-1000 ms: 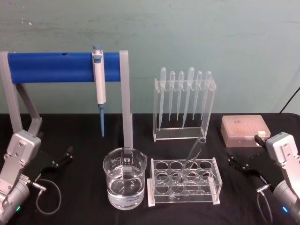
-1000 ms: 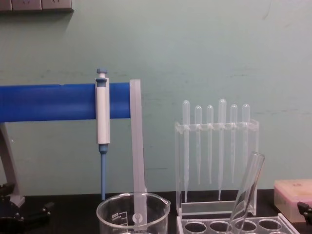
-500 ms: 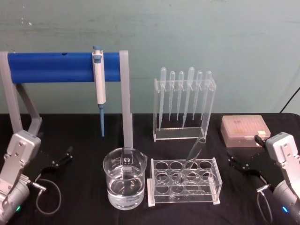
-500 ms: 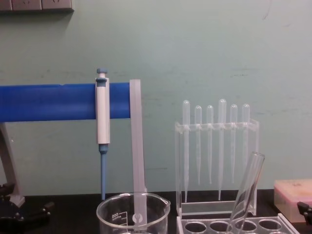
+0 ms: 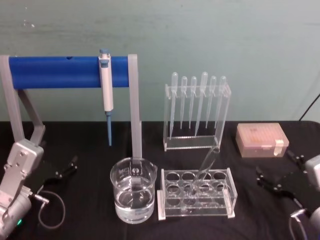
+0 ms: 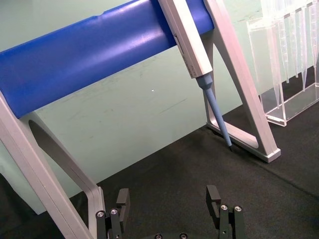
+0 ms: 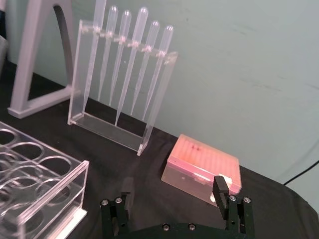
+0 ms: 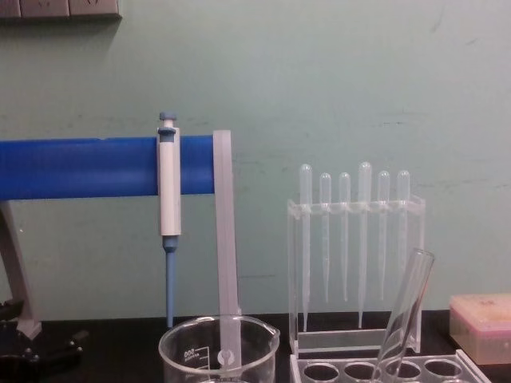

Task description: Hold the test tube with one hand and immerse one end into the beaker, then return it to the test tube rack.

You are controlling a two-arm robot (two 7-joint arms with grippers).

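Left gripper spread wide, empty, low at left edge of black-clothed bench. Right gripper likewise agape, empty, at right edge. Test tube, slim clear glass, leans tilted in clear acrylic rack near front edge. Round glass beaker, part-filled with clear liquid, just left of rack.

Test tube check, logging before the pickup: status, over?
Left gripper open, parked far left. Right gripper open, right of the rack. Test tube leaning in rack, untouched. Beaker just left of rack.
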